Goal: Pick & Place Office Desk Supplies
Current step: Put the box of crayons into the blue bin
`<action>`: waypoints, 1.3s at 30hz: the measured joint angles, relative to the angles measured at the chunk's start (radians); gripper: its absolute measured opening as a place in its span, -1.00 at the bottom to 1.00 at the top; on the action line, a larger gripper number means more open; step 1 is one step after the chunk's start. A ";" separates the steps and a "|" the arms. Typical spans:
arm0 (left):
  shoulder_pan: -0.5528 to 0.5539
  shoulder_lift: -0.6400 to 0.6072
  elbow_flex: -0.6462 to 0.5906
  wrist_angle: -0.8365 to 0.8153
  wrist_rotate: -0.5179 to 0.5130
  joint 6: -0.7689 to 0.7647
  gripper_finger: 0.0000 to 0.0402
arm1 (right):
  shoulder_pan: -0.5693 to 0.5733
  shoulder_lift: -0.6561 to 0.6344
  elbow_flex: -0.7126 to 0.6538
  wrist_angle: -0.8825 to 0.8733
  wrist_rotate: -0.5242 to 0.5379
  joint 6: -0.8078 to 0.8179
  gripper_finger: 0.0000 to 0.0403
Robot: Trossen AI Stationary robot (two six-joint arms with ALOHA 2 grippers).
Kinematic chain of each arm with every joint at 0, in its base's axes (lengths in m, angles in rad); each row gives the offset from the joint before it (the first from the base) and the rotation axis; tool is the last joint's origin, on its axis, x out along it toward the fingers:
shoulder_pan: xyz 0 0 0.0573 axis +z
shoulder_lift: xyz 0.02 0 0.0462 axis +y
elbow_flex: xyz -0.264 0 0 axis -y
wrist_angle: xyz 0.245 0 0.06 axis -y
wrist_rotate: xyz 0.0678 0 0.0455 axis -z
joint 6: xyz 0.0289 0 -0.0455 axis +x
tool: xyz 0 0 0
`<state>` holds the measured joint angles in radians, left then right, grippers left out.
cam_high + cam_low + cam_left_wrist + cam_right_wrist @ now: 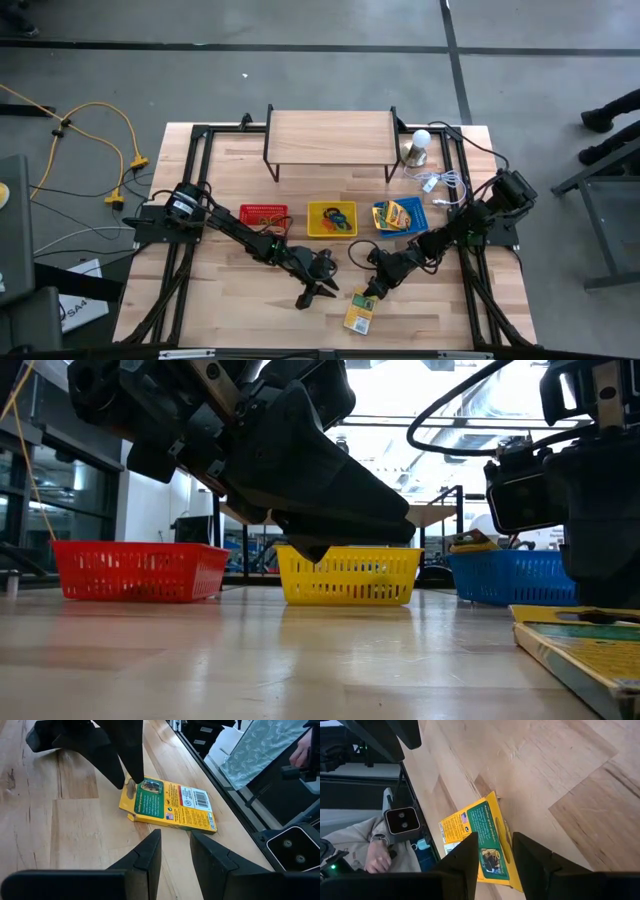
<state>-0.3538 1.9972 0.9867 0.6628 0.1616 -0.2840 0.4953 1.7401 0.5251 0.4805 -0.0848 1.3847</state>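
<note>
A flat yellow-and-green crayon box (360,313) lies on the wooden table near its front edge, face up. My right gripper (371,293) reaches slantwise down to the box's far, tabbed end and is still part open around it. My left gripper (318,296) hovers just left of the box. In its own wrist view its fingers (150,855) stand open, pointing at the box (172,807), with nothing between them. In the low view the box (580,645) lies at the lower right under the right gripper. My right gripper does not yet hold the box's tab end (134,790), which lies between its two fingers (470,852). One fingertip (134,779) sits on top of the tab, and the other (119,782) is at the table just off the end. The fingers slant down from the far right. The box lies flat.
A red basket (264,216), a yellow basket (332,220) and a blue basket (400,216) stand in a row behind the grippers. Farther back are a wooden riser (330,138), a white bulb (421,140) and loose white wire (445,185). A person (365,850) sits beyond the table edge.
</note>
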 joint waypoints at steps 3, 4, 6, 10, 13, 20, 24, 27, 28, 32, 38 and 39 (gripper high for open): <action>0.000 0.000 0.000 0.000 0.000 0.000 -0.50 | 0.000 0.000 0.000 0.000 -0.002 -0.001 -0.46; 0.000 0.000 0.000 0.000 0.000 0.000 -0.50 | 0.000 0.000 0.000 -0.001 -0.004 -0.003 -0.46; 0.000 0.000 0.000 0.000 0.001 0.000 -0.50 | 0.000 0.000 0.000 -0.002 -0.005 -0.010 -0.46; 0.000 0.000 0.000 0.000 0.001 0.000 -0.50 | 0.000 0.000 0.000 -0.002 -0.010 -0.019 -0.46; 0.000 0.000 0.000 0.000 0.001 0.000 -0.50 | 0.000 0.000 0.000 -0.002 -0.028 -0.030 -0.46; 0.000 0.000 0.000 0.000 0.001 0.000 -0.50 | 0.000 0.000 0.000 -0.003 -0.030 -0.046 -0.46; 0.000 0.000 0.000 0.000 0.002 0.000 -0.50 | 0.000 0.000 0.000 -0.003 -0.027 -0.052 -0.48; 0.000 0.000 0.000 0.000 0.002 0.000 -0.50 | 0.000 0.000 0.000 -0.003 -0.030 -0.054 -0.52; 0.000 0.000 0.000 0.000 0.002 0.000 -0.50 | 0.000 0.000 0.000 -0.003 -0.030 -0.054 -0.54; 0.000 0.000 0.000 0.000 0.002 0.000 -0.50 | 0.000 0.000 0.000 -0.003 -0.030 -0.054 -0.64; 0.000 0.000 0.000 0.000 0.002 0.000 -0.50 | 0.000 0.000 0.000 -0.003 -0.031 -0.054 -0.77; 0.000 0.000 0.000 0.000 0.002 0.000 -0.50 | 0.000 0.000 0.000 -0.003 -0.031 -0.054 -0.78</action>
<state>-0.3538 1.9972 0.9865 0.6628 0.1633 -0.2841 0.4953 1.7401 0.5247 0.4774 -0.1154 1.3308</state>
